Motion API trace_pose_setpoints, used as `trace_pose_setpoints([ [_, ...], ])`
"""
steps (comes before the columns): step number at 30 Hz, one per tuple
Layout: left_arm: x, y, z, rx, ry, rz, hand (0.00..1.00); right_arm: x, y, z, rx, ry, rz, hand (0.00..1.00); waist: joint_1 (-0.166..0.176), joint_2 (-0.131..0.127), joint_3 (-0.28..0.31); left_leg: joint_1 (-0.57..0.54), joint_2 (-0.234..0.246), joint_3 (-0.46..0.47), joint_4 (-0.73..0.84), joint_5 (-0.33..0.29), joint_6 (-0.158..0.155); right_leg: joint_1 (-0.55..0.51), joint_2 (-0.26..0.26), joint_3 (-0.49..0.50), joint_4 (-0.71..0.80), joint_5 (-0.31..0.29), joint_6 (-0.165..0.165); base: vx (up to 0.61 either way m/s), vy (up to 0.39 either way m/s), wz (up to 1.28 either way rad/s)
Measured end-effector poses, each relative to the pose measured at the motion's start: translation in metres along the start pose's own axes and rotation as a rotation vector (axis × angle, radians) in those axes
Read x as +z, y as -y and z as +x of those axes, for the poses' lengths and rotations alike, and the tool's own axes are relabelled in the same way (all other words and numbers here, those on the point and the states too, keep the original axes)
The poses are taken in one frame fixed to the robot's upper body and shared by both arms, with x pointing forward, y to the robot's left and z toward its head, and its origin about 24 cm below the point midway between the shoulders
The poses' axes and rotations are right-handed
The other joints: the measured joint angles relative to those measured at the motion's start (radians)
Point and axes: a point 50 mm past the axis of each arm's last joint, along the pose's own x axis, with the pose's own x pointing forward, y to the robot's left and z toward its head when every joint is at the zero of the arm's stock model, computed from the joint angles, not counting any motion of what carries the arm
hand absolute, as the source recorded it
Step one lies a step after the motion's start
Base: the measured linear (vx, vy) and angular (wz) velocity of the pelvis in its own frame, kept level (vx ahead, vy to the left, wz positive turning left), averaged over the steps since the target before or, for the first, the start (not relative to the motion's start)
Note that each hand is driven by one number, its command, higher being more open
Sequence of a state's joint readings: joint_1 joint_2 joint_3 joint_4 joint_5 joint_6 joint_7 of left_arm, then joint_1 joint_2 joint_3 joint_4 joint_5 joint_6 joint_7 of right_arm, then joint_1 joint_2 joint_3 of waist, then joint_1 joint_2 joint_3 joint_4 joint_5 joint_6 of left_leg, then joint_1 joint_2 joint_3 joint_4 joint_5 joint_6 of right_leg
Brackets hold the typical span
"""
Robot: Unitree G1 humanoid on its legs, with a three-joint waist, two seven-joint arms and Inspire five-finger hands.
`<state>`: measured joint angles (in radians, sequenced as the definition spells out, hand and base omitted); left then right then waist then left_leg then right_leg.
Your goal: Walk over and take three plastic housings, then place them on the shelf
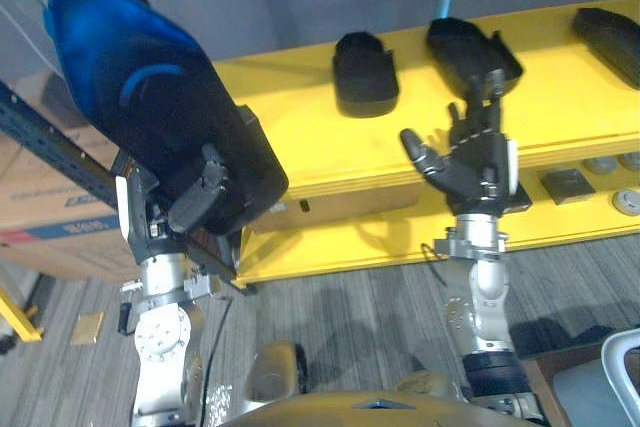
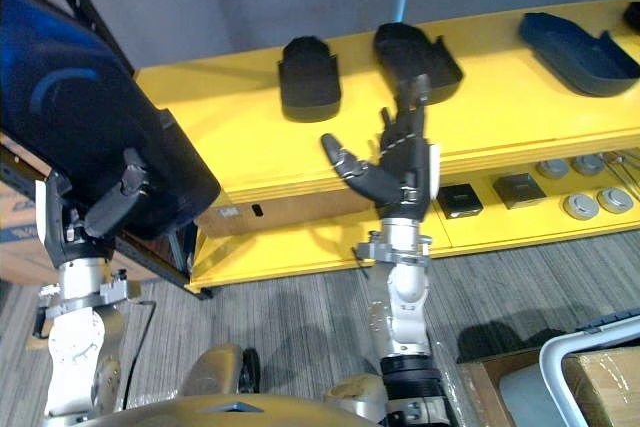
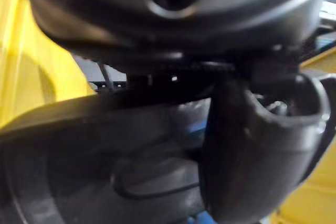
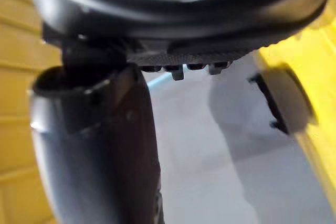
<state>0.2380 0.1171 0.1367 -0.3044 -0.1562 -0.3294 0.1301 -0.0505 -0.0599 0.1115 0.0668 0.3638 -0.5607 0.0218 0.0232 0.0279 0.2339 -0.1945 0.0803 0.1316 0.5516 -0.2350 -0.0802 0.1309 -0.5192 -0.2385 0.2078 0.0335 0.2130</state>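
left hand point(image 1: 197, 197) curled round big dark plastic housing point(image 1: 140, 107), right hand point(image 1: 470, 169) open, empty, by yellow shelf point(image 1: 300, 132) front edge, short black housing point(image 1: 365, 72), long black housing point(image 1: 468, 50) behind

**A storage workshop**

A yellow shelf point(image 1: 300, 137) carries dark plastic housings point(image 1: 365, 72) in a row, with small metal parts point(image 2: 580, 205) on its lower level. Beside it stand a blue metal rack point(image 1: 50, 132) and a cardboard box point(image 1: 40, 209).
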Motion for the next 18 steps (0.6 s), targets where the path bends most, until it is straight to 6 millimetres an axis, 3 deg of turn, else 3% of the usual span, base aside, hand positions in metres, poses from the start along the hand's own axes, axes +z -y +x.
trace_pose_setpoints([
  [1,-0.001,0.000,-0.001,-0.014,-0.012,0.003,0.00,-0.006,-0.008,-0.002,0.025,-0.024,-0.019,1.00,0.020,-0.007,-0.006,0.040,0.002,0.037,-0.056,0.012,0.027,-0.003,0.001,-0.065,-0.036,0.088,-0.066,0.08,0.264,-0.38],
  [2,-0.001,0.001,0.000,-0.019,-0.012,0.004,0.00,-0.007,-0.011,-0.002,0.031,-0.025,-0.011,1.00,0.023,-0.008,-0.006,0.054,0.007,0.044,-0.082,0.022,0.039,-0.012,0.013,-0.075,-0.017,0.075,-0.072,0.12,0.222,-0.30],
  [4,-0.001,0.002,0.001,-0.041,-0.009,-0.012,0.00,-0.007,-0.016,-0.004,0.057,-0.029,-0.017,1.00,-0.005,-0.004,-0.008,0.099,0.008,0.032,-0.189,0.071,0.063,-0.033,0.149,-0.055,0.058,-0.075,-0.053,0.12,0.078,0.14],
  [5,0.000,0.003,0.002,-0.047,-0.007,-0.024,0.00,-0.006,-0.016,-0.005,0.062,-0.026,-0.029,1.00,-0.010,-0.004,-0.012,0.105,0.008,0.028,-0.215,0.084,0.064,-0.044,0.183,-0.053,0.063,-0.106,-0.055,0.10,0.080,0.26],
  [6,0.001,0.005,0.004,-0.053,0.002,-0.045,0.00,-0.001,-0.016,-0.007,0.063,-0.009,-0.036,1.00,-0.019,-0.006,-0.017,0.108,0.005,0.025,-0.257,0.109,0.066,-0.064,0.253,-0.059,0.044,-0.147,-0.074,0.06,0.063,0.17],
  [7,0.001,0.006,0.006,-0.052,0.007,-0.050,0.00,0.003,-0.016,-0.007,0.068,0.004,-0.038,1.00,-0.022,-0.007,-0.018,0.109,0.002,0.025,-0.275,0.120,0.065,-0.070,0.283,-0.058,0.010,-0.156,-0.084,0.06,0.058,0.16],
  [8,0.002,0.009,0.008,-0.042,0.012,-0.061,0.00,0.010,-0.014,-0.005,0.085,0.032,-0.050,1.00,-0.029,-0.006,-0.021,0.100,-0.006,0.023,-0.288,0.131,0.064,-0.063,0.326,-0.058,-0.060,-0.143,-0.114,0.05,0.035,0.10],
  [9,0.000,0.013,0.008,-0.038,0.003,-0.070,0.00,0.016,-0.008,-0.003,0.102,0.053,-0.078,1.00,-0.029,0.010,-0.030,0.092,-0.004,0.019,-0.301,0.138,0.059,-0.056,0.341,-0.036,-0.106,-0.092,-0.097,0.06,0.038,0.07],
  [10,0.000,0.015,0.008,-0.038,0.001,-0.066,0.00,0.022,-0.005,-0.001,0.114,0.071,-0.092,1.00,-0.029,0.012,-0.032,0.095,-0.003,0.017,-0.315,0.143,0.055,-0.048,0.347,-0.036,-0.127,-0.078,-0.096,0.07,0.009,0.08],
  [15,-0.001,0.021,0.006,-0.063,-0.007,-0.047,0.00,0.060,-0.003,0.011,0.190,0.221,-0.120,1.00,-0.027,0.008,-0.035,0.122,-0.007,-0.019,-0.388,0.188,0.042,-0.028,0.357,-0.061,-0.133,-0.073,-0.102,0.02,-0.040,0.22],
  [18,-0.001,0.021,0.005,-0.073,-0.014,-0.041,0.00,0.062,-0.006,0.015,0.218,0.228,-0.126,1.00,-0.023,0.004,-0.043,0.161,-0.007,-0.026,-0.426,0.206,0.037,-0.003,0.363,-0.057,-0.132,-0.070,-0.107,-0.02,-0.017,0.10],
])
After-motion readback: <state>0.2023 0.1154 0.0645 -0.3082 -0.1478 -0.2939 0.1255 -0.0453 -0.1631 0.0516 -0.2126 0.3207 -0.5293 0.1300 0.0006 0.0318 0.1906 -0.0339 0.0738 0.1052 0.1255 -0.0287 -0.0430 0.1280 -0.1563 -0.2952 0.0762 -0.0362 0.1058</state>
